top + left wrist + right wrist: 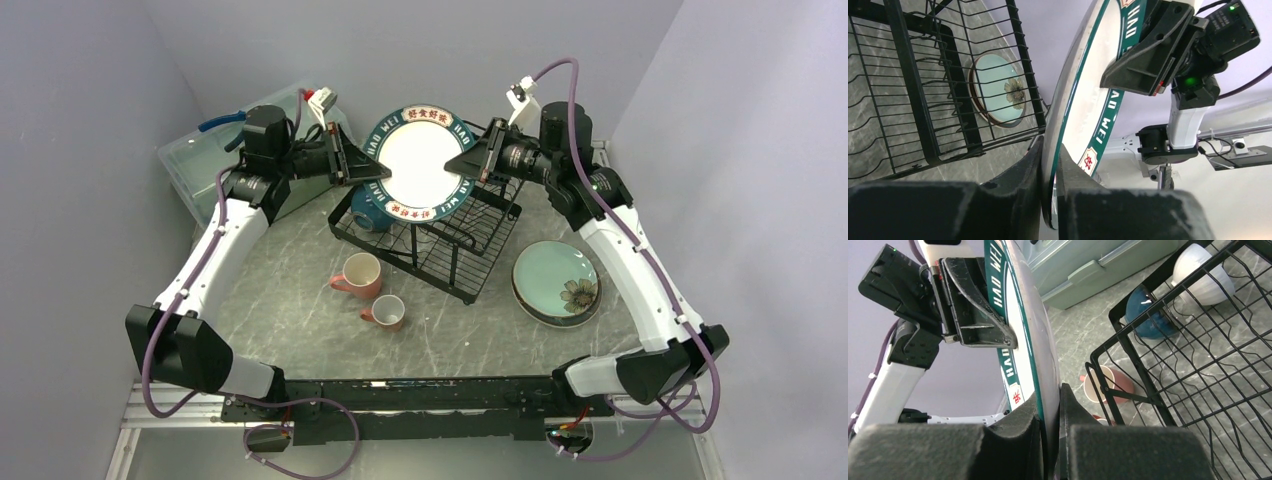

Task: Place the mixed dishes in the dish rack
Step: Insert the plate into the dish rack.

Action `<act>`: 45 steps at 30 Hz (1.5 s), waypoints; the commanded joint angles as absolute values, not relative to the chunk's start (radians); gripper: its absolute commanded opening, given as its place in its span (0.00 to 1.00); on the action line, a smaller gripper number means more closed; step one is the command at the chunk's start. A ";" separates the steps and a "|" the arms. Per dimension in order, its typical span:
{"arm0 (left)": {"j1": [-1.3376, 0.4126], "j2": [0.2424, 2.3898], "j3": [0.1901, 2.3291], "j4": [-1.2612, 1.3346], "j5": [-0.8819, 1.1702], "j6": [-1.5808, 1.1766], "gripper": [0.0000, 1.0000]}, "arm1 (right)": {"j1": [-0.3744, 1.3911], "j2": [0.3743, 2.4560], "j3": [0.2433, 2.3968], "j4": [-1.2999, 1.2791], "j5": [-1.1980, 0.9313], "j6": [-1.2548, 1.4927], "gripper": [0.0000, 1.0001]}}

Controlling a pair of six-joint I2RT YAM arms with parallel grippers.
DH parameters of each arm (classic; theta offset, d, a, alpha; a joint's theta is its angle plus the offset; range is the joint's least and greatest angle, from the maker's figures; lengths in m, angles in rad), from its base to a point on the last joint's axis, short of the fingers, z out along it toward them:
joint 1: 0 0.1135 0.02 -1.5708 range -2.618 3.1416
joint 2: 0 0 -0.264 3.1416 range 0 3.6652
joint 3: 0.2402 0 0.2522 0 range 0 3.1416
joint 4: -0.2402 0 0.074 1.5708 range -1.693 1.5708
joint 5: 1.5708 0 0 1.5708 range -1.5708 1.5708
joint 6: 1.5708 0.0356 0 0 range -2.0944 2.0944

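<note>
A white plate with a teal lettered rim (420, 160) is held upright on edge above the black wire dish rack (440, 240). My left gripper (368, 172) is shut on its left rim, the rim (1083, 100) pinched between the jaws of the left gripper (1049, 165). My right gripper (465, 163) is shut on the right rim, and in the right wrist view the plate (1030, 315) sits between the jaws of this gripper (1050, 405). A pale green floral plate (557, 282) lies right of the rack. Two pink mugs (360, 273) (386, 312) stand in front of it.
A dark blue bowl (368, 210) sits at the rack's left end, with a white bowl (1204, 280) behind it. A translucent pale green lidded box (205, 160) stands at the back left, behind my left arm. Pale lavender walls close in the table on both sides.
</note>
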State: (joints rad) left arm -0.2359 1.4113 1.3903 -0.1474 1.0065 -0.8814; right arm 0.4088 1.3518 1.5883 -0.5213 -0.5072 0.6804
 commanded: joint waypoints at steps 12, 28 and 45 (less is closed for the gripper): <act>-0.213 1.362 1.452 -0.429 0.919 -0.651 0.56 | 0.390 1.353 1.835 -0.653 -0.319 0.423 0.00; -0.205 1.262 1.358 -0.620 0.767 -0.457 0.63 | 0.317 1.446 1.987 -0.658 -0.215 -0.072 0.00; -0.206 1.160 1.119 -0.616 0.757 -0.378 0.61 | 0.150 1.471 1.889 -0.435 -0.493 -0.433 0.00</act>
